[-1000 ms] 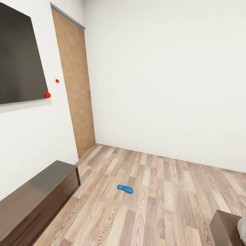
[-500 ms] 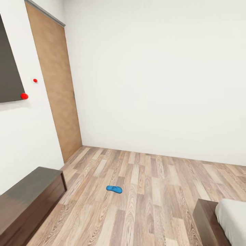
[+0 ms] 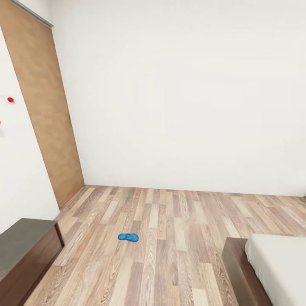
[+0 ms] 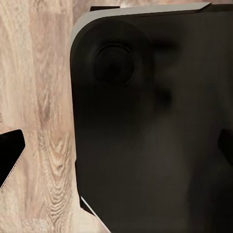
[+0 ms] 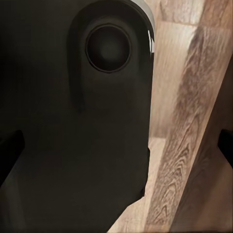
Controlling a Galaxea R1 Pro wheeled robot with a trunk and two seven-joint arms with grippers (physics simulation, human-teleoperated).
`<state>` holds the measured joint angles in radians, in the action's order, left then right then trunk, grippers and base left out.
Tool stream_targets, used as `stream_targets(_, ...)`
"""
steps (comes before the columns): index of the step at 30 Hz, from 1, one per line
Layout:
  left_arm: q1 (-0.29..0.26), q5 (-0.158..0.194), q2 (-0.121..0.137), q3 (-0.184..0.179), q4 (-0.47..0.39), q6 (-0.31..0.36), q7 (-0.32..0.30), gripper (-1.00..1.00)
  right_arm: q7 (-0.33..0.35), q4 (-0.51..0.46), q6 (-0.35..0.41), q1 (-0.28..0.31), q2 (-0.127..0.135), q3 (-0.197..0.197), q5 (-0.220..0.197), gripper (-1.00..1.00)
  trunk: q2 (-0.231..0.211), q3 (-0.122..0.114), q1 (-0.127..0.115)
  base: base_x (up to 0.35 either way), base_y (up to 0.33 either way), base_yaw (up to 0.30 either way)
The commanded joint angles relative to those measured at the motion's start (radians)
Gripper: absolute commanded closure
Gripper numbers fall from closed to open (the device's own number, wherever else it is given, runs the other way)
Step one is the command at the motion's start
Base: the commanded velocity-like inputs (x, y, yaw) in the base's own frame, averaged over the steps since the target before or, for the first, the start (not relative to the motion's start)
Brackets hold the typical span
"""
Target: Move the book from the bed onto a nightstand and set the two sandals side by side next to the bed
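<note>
White walls (image 3: pixel 182 93) and a wood-plank floor (image 3: pixel 170 238) make up the bedroom as the head camera sees it. At the far left of that view a red dot (image 3: pixel 10 100) sits on the wall, and next to it stands a tall tan wooden door panel (image 3: pixel 42 110) reaching down to the floor. Low in the left corner lies the end of a long dark-brown cabinet (image 3: pixel 25 250), its top flat and bare. Out on the planks, to the right of the cabinet and well apart from it, lies one blue sandal (image 3: pixel 128 237), flat on the floor. Further right, in the lower right corner, the corner of the bed (image 3: pixel 238 272) shows its dark-brown frame with the light-grey mattress (image 3: pixel 280 267) on top; the sandal lies well apart from it, out in the open floor between cabinet and bed.

From the left wrist camera, a large dark rounded body of the robot (image 4: pixel 155 121) hangs close over the planks, with a black tip at the picture's edge; whether that gripper's jaws are apart or together cannot be told. The right wrist camera likewise looks past a dark rounded body (image 5: pixel 73 116) to the floorboards, and its jaws' state cannot be told either.
</note>
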<state>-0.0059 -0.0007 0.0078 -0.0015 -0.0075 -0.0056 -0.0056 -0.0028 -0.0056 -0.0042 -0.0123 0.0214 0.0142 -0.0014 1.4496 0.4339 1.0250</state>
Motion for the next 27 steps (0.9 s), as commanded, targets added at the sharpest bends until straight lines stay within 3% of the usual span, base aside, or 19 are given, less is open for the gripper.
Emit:
stream_targets(1,0.000,0.000,0.000,0.000,0.000,-0.001,-0.001,-1.00,0.000,-0.001,0.000,0.000,0.000,0.001,0.000,-1.00,0.000,0.001,0.000,0.000,0.000,-0.267)
stream_targets(27,0.000,-0.001,0.000,-0.002,0.000,-0.018,-0.001,-1.00,0.000,-0.001,0.000,0.000,0.000,0.001,-0.001,-1.00,0.000,0.001,0.000,0.000,0.000,-0.249)
